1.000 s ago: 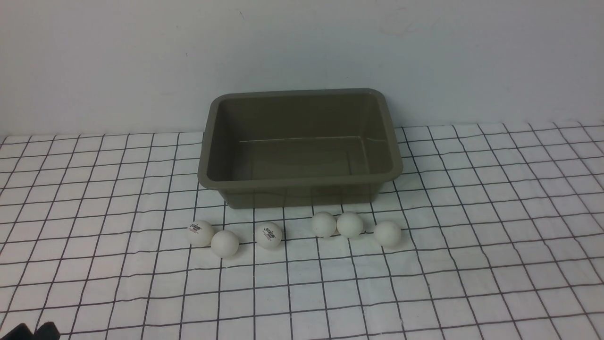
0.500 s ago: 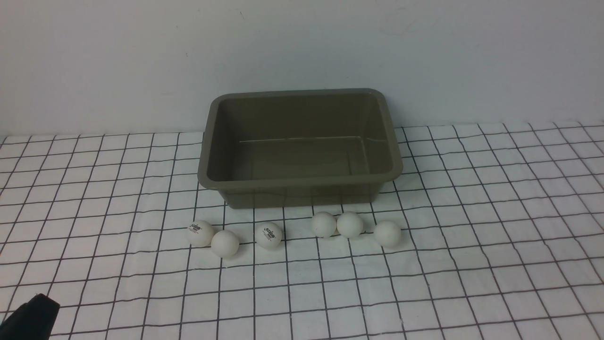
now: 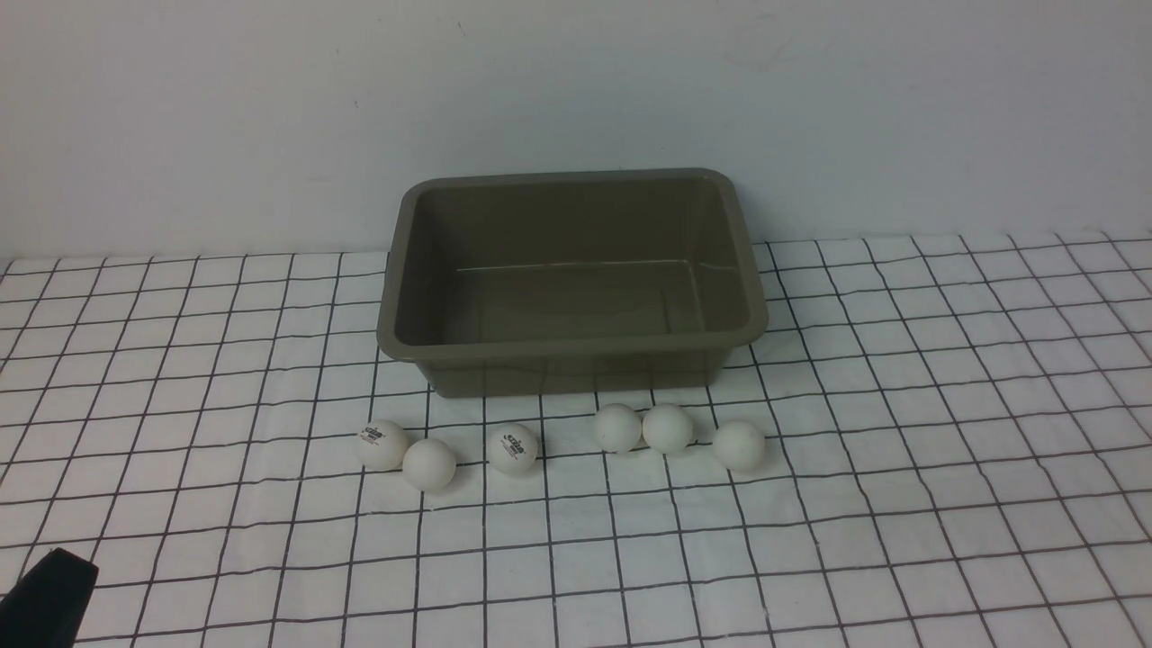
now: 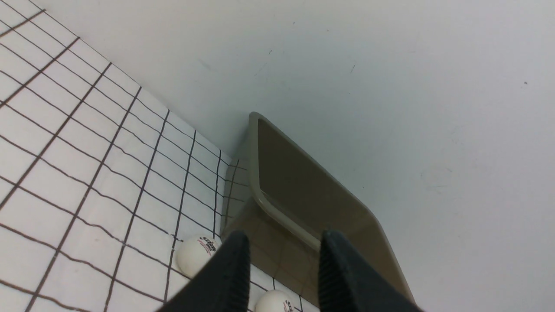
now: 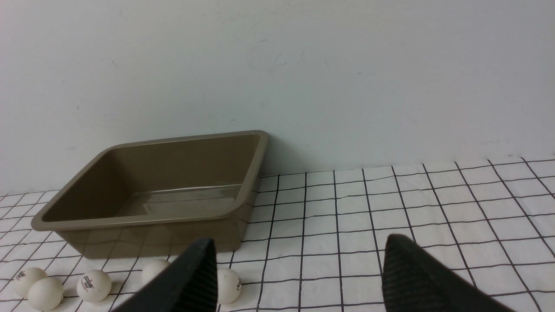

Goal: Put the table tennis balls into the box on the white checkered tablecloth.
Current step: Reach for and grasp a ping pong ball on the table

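Several white table tennis balls lie in a loose row on the white checkered tablecloth (image 3: 900, 450), just in front of the box (image 3: 576, 346). The leftmost ball (image 3: 381, 444) and the third ball (image 3: 513, 448) show dark logos; the rightmost ball (image 3: 739, 445) has one on its right side. The olive-brown box is empty. My left gripper (image 3: 45, 598) pokes in at the front-left corner, far from the balls. In the left wrist view the left gripper (image 4: 286, 237) is open with nothing between its fingers, pointing toward the box (image 4: 255, 173). My right gripper (image 5: 299, 242) is wide open and empty, right of the balls.
A plain pale wall stands right behind the box. The cloth stretches bare to both sides of the box and in front of the row of balls. The right arm is outside the front view.
The left gripper has risen further into the front view at the bottom-left corner and shifted slightly left. Balls, box and the right gripper have stayed put.
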Available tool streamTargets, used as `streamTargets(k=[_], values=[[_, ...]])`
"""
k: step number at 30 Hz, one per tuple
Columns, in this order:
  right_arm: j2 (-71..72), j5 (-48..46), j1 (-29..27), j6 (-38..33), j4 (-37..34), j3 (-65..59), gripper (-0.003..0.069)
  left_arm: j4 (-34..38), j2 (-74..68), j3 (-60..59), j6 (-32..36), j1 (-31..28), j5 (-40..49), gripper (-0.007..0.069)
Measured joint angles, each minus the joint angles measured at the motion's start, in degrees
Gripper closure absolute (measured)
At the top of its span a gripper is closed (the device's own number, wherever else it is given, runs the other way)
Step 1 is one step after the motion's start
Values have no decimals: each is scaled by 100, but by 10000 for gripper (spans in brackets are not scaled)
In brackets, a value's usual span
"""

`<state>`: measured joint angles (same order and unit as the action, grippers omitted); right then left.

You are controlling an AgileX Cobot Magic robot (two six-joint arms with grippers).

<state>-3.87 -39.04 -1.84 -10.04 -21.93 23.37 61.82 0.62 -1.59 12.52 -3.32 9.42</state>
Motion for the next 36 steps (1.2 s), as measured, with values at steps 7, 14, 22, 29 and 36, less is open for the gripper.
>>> streamTargets(k=[7,14,22,29,36], values=[[0,-87,0,-102,0,1,197,25,0,111,1334,0,591,350],[0,-228,0,-790,-459,1,197,337,0,701,2577,0,1547,270],[-384,-427,0,-2437,-1925,1,197,-577,-729,1902,2974,0,2013,260],[-1074,-468,0,-2971,-2402,1,197,-1470,-1967,2407,2818,0,2242,260],[-2051,-581,0,-4310,-2818,112,197,-2321,-3210,2847,2916,0,2329,260]])
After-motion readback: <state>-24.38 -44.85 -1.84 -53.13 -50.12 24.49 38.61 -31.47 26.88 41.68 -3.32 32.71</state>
